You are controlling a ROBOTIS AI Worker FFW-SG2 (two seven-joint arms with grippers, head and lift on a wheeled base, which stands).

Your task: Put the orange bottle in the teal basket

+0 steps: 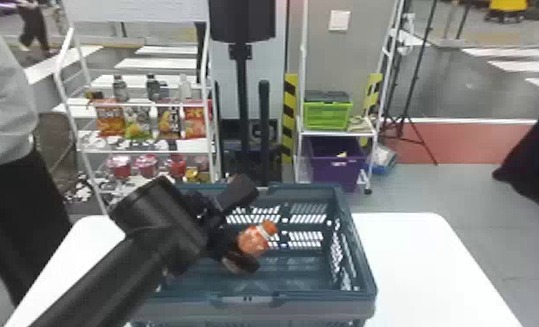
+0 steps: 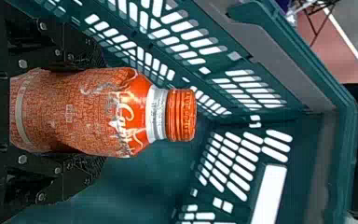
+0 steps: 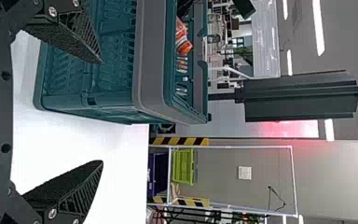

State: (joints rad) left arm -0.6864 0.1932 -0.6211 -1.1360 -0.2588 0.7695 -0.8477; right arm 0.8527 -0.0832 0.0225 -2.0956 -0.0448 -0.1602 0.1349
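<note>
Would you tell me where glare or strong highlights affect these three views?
Head view: the white table is washed out. Left wrist view: small highlights on the shoulder of the orange bottle, and bright light through slots in the teal basket. Right wrist view: the table is again washed out, with bright overhead strips and a red glow beside a dark panel.

In the head view, the left end effector (image 1: 243, 228) partly covers the orange bottle (image 1: 253, 240); the table (image 1: 416, 265) is cropped.
</note>
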